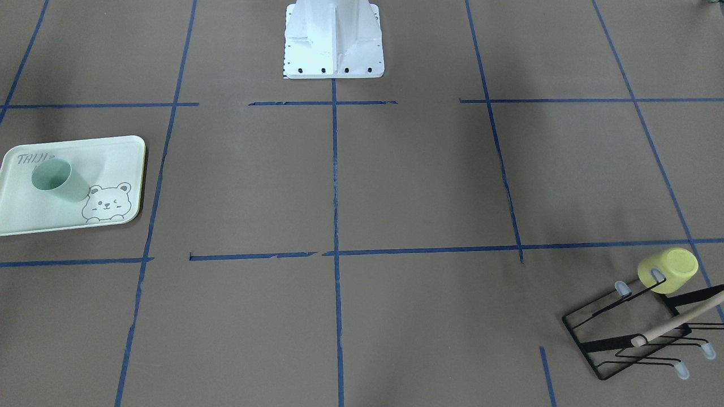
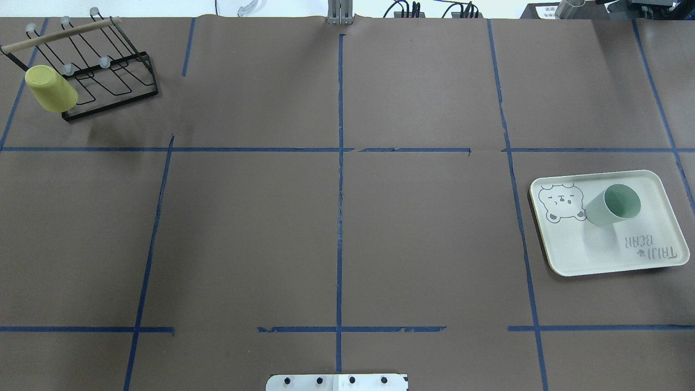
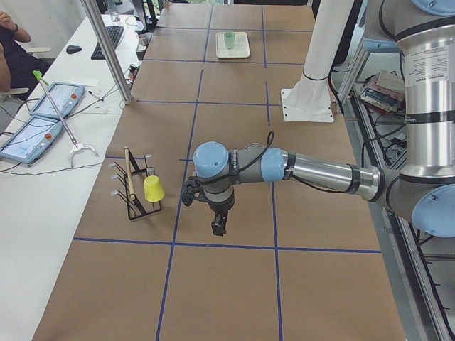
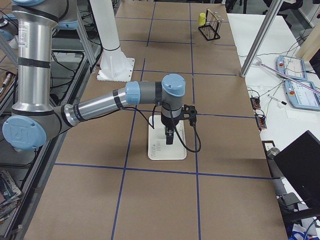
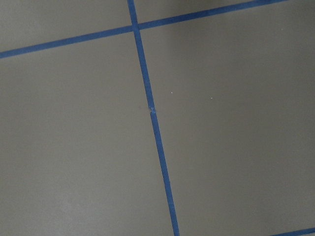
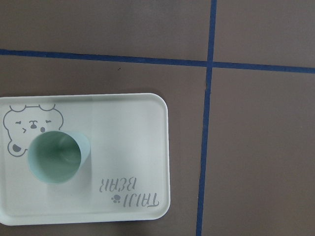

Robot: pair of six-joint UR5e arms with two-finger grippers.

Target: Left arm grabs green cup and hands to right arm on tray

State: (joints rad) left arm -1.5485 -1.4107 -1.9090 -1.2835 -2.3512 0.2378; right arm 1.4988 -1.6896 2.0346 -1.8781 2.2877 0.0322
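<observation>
Two arms are reaching out over one wide brown table that is carrying a grid of blue tape lines. The left arm is stretching toward the far left part of the table, and its gripper is hanging in the air above bare paper, near the rack but apart from it. The right arm is stretching to the right side, with its gripper hanging above the tray. Both grippers are showing only in the side views, so I cannot tell whether either one is released or clenched; neither seems to be carrying anything.

The tray is lying flat on the right side of the table. The black wire rack is sitting in the far left corner, with the yellow cup perching upside down on one of its prongs. The green cup is standing upright on the tray, mouth up, just beside the bear drawing, with nothing touching it.

Judging by this, the cup is already resting where the task is asking for it. The main danger is coming from the right gripper: if it is lowering or swinging low while pulling away, it could be knocking the light cup over or nudging the tray along the paper. The left arm, if sweeping low, could be catching the rack and shaking the yellow cup off.
</observation>
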